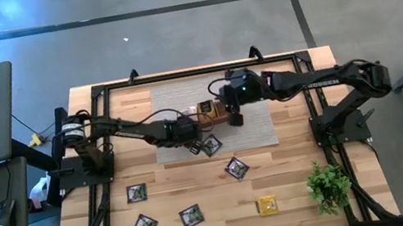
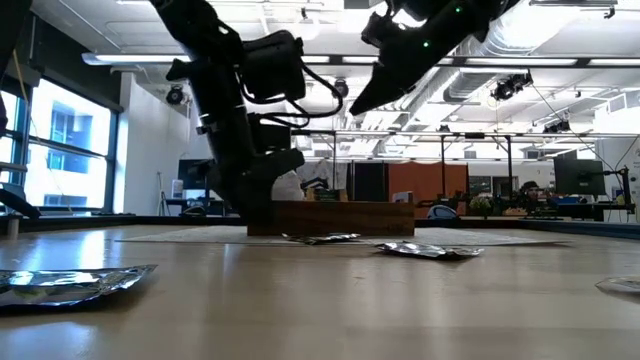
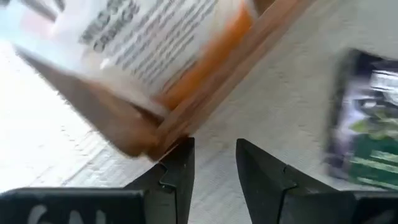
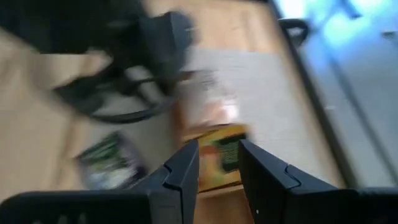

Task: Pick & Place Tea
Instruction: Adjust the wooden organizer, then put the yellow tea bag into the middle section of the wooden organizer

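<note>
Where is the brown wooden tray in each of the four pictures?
High view: the wooden tray sits on the grey mat, between both grippers.
Low view: a low brown box mid-picture, beside the left arm.
Left wrist view: its corner just ahead of the fingers.
Right wrist view: blurred, beyond the fingers.
Shared landmark: the grey mat.

In the high view the wooden tray (image 1: 214, 111) is partly covered by both arms, so its compartments cannot be made out and its contents only partly. The left tool (image 1: 189, 136) hides part of a dark sachet (image 1: 209, 146) beside it. In the left wrist view a white-and-orange sachet (image 3: 149, 43) is blurred and cut off by the edge, its print only partly legible; a dark green sachet (image 3: 367, 137) runs off the side. The right wrist view is smeared: the yellow sachet (image 4: 221, 158) sits partly behind the right tool (image 4: 217, 171).
</note>
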Controlling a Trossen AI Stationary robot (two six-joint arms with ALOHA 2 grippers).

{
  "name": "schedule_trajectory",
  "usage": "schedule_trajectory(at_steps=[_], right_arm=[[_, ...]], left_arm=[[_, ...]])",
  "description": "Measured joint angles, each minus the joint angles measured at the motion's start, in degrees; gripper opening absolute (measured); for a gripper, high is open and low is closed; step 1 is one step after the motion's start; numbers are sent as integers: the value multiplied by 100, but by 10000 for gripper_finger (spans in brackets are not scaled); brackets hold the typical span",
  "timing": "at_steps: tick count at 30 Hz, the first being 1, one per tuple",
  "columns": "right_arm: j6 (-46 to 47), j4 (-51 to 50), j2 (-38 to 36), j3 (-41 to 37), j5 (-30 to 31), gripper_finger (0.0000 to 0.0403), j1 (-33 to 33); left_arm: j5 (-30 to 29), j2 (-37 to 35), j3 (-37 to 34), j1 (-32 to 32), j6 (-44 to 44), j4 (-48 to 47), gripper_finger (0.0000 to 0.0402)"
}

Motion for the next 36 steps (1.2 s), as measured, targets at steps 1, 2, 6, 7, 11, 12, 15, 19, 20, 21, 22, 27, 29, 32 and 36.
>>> schedule_trajectory(at_steps=[1, 2, 6, 7, 11, 12, 15, 19, 20, 21, 22, 27, 29, 32, 36], right_arm=[[52, -96, -8, 0, -147, 108, 44], [106, -188, -9, 0, -295, 108, 92], [268, -655, 12, 0, -747, 108, 359], [308, -774, 13, 0, -806, 108, 463], [663, -1096, 15, -2, -855, 108, 997], [792, -1169, 15, -2, -857, 108, 1151], [1254, -1498, 15, -2, -855, 108, 1641], [1709, -1905, 18, -11, -852, 108, 2363], [1808, -1889, 18, -48, -859, 108, 2567], [1941, -1815, 18, -116, -892, 108, 2762], [2096, -1719, 18, -198, -979, 108, 2953], [3445, -733, 22, -922, -985, 108, 3942], [3909, -154, 25, -1239, -684, 108, 4299], [4120, 840, 26, -1664, -143, 108, 4735], [4021, 1677, 45, -2135, 545, 108, 5039]], left_arm=[[-20, 0, 0, 30, 0, -55, 115], [-34, 0, 0, 58, 1, -82, 115], [-132, 0, 0, 67, 81, -169, 115], [-183, 0, 0, 63, 110, -194, 115], [-259, -28, 0, 59, 107, -344, 115], [-264, -67, 0, 54, 106, -385, 115], [-199, -103, 0, 27, 14, -349, 115], [-124, -281, 13, -178, 2, -275, 115], [-135, -318, 18, -237, 2, -265, 115], [-139, -370, 1, -289, 1, -326, 115], [-154, -423, -4, -340, 1, -357, 115], [-231, -692, 2, -555, 26, -294, 115], [-255, -750, 2, -610, 42, -297, 115], [-273, -778, 2, -674, 42, -278, 115], [-243, -776, 2, -670, -10, -268, 115]])
